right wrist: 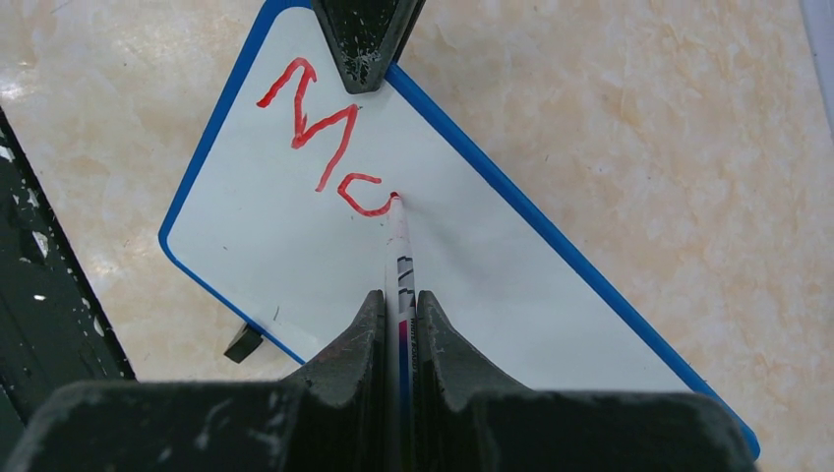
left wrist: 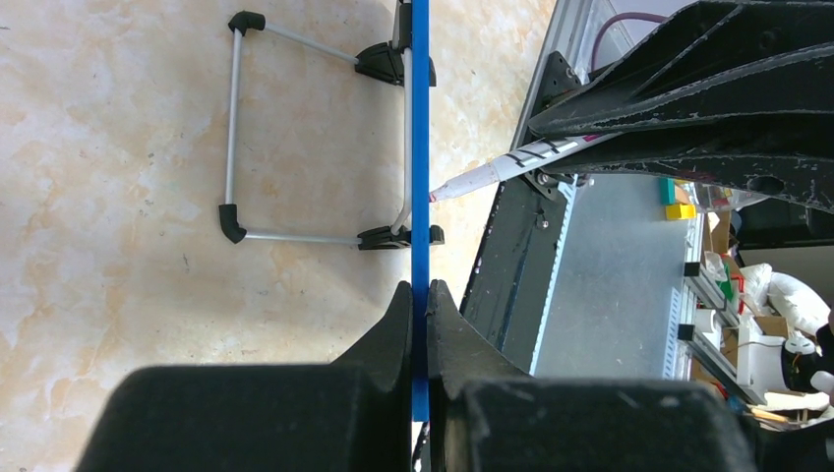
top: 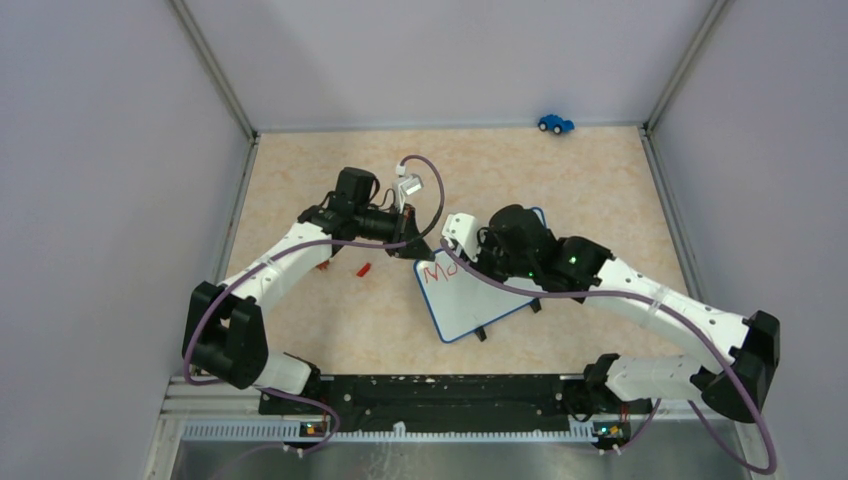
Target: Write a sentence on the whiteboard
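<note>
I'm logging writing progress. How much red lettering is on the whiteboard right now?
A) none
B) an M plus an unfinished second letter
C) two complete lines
B: the right wrist view shows the whiteboard bearing red lettering of just an M and an open curve, with the tip of the marker at that curve's end.

Beige table (top: 600, 190) with whiteboard (top: 465, 305), red bit (top: 364, 268), blue toy car (top: 555, 123)
</note>
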